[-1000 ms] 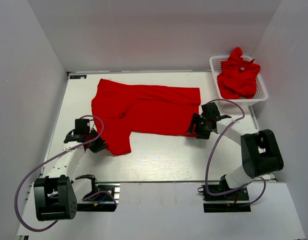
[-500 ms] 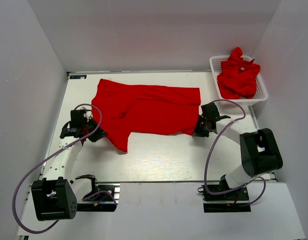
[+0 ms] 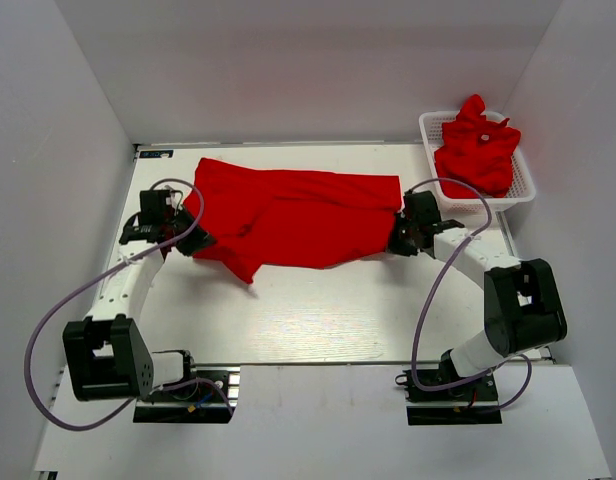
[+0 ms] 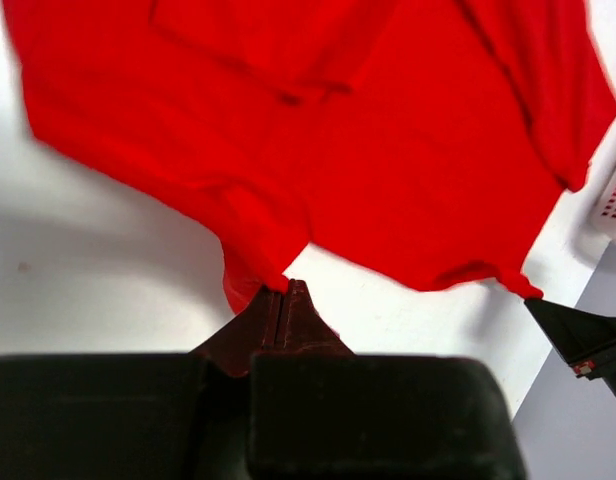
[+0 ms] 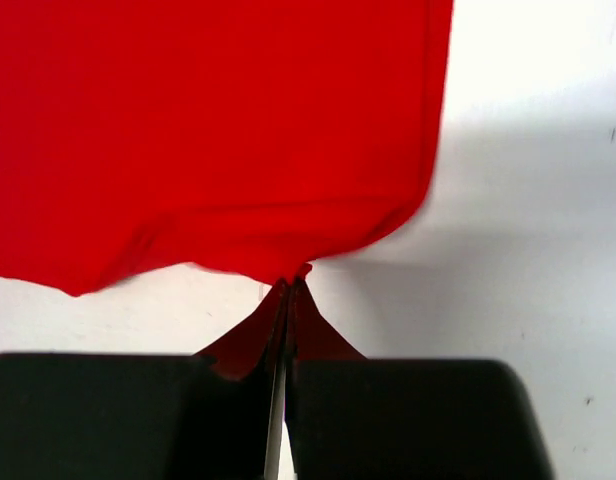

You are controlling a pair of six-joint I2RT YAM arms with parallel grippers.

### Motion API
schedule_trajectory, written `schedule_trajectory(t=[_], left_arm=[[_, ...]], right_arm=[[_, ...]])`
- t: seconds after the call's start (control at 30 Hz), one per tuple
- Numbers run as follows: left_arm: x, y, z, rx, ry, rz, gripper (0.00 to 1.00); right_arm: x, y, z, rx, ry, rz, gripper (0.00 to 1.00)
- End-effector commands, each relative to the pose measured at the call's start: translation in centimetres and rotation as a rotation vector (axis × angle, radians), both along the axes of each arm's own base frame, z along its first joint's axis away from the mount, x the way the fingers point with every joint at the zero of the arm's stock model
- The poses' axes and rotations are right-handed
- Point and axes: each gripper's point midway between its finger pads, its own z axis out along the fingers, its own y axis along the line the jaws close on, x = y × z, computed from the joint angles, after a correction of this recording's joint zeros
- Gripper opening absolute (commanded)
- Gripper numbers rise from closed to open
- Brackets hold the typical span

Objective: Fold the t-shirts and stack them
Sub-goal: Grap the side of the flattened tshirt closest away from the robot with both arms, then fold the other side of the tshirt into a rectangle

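Top external view: the near edge of the t-shirt (image 3: 298, 215), spread on the table (image 3: 288, 310), has been drawn toward 12 o'clock, pinched at 9 o'clock by the left gripper (image 3: 190, 244) and at 3 o'clock by the right gripper (image 3: 396, 240). Folding is judged begun.

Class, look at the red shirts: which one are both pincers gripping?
The shirt spread on the table, pinched by the left pincer at one end and the right pincer at the other. The other shirts lie crumpled in the basket.

Matt red cloth t-shirt (image 3: 298, 215) — on a smooth white table (image 3: 318, 310), perhaps laminate.
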Motion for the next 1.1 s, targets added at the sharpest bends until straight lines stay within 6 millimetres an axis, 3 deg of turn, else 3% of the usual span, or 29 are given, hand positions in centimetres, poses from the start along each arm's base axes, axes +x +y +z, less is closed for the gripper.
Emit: schedule_trajectory(t=[0.0, 0.13, 0.2, 0.23, 0.3, 0.37, 0.53, 0.63, 0.67, 0.7, 0.73, 0.87, 0.9, 0.93, 1.03, 1.07], left_arm=[[3.0, -0.3, 3.1, 0.0, -0.105, -0.035, 0.0], [5.4, -0.5, 3.9, -0.012, -0.123, -0.047, 0.0], [7.1, 0.0, 4.2, -0.01, -0.139, -0.038, 0.0], [7.4, 0.0, 4.2, -0.01, -0.138, -0.038, 0.0], [8.9, 0.3, 4.6, -0.011, -0.16, -0.044, 0.0], [10.4, 0.7, 6.0, 0.012, -0.205, -0.049, 0.0], [14.2, 0.8, 7.6, 0.025, -0.264, -0.071, 0.0], [16.0, 0.7, 7.3, 0.013, -0.25, -0.082, 0.0], [16.3, 0.5, 8.3, 0.008, -0.272, -0.09, 0.0], [17.0, 0.6, 7.0, 0.004, -0.238, -0.089, 0.0], [17.6, 0.6, 7.6, 0.004, -0.239, -0.089, 0.0], [19.8, 1.7, 6.2, 0.021, -0.191, -0.06, 0.0], [20.4, 1.8, 6.5, 0.022, -0.203, -0.06, 0.0], [20.7, 1.9, 5.4, 0.019, -0.173, -0.047, 0.0], [21.9, 3.3, 5.5, 0.023, -0.182, -0.012, 0.0], [22.1, 3.3, 4.6, 0.021, -0.163, -0.011, 0.0]], right_arm=[[3.2, 0.7, 2.8, -0.004, -0.125, 0.028, 0.0], [5.6, 1.2, 4.9, -0.002, -0.187, 0.041, 0.0], [6.2, 1.1, 4.7, -0.007, -0.182, 0.036, 0.0], [7.1, 1.4, 5.8, -0.001, -0.21, 0.042, 0.0], [7.6, 0.8, 5.4, -0.037, -0.2, 0.014, 0.0], [8.8, 0.3, 6.4, -0.062, -0.227, -0.015, 0.0], [9.4, -0.6, 6.6, -0.106, -0.213, -0.048, 0.0], [9.7, -1.2, 6.5, -0.124, -0.213, -0.075, 0.0], [9.9, -1.4, 6.6, -0.128, -0.212, -0.081, 0.0], [10.1, -1.6, 6.8, -0.134, -0.217, -0.091, 0.0], [10.3, -1.8, 6.7, -0.141, -0.213, -0.098, 0.0], [11.0, -2.6, 6.3, -0.156, -0.2, -0.12, 0.0], [11.5, -2.7, 7.0, -0.152, -0.216, -0.126, 0.0], [11.8, -2.7, 6.9, -0.151, -0.216, -0.126, 0.0], [12.7, -3.1, 6.5, -0.15, -0.208, -0.134, 0.0], [12.8, -3.0, 6.4, -0.151, -0.205, -0.128, 0.0]])
